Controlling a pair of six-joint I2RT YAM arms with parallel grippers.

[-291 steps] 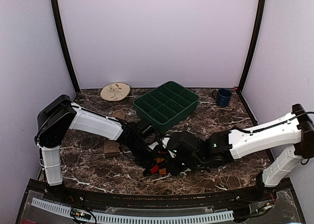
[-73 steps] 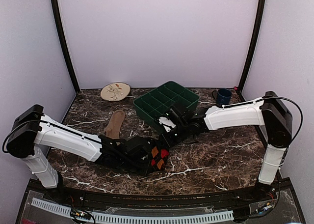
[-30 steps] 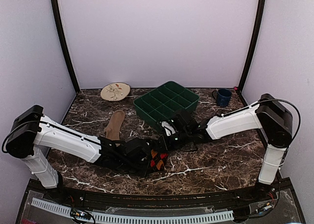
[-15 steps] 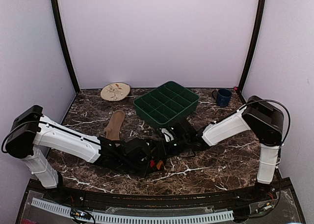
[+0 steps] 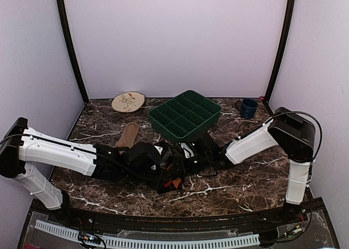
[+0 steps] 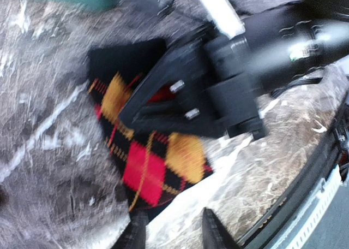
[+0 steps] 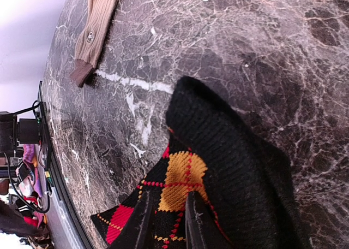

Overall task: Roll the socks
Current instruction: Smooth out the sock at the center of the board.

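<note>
Looking down from above, you have both arms stretched low across the worktop (image 5: 245, 172), meeting near its front middle over the argyle sock (image 6: 144, 170). That sock lies on the marble in front of the green tray (image 5: 163, 130). It is partly folded: in the right wrist view a thick black fold rises over the patterned part.

Your right gripper (image 7: 167, 205) has its tips set down on the sock at an orange diamond. Its jaws stand close together with cloth showing in the narrow gap, but you cannot tell from these views whether they actually pinch it.

Your left gripper (image 6: 173, 233) is raised above the table near the sock's edge, jaws apart, with only bare marble between the tips. One tip appears beside the hem from above. The left wrist view is blurred.

The tan sock (image 5: 128, 135) lies flat and unrolled to the left, apart from both grippers, between the argyle sock and the plate (image 5: 128, 101) at the back. A blue mug (image 5: 248, 108) stands at the back right.
</note>
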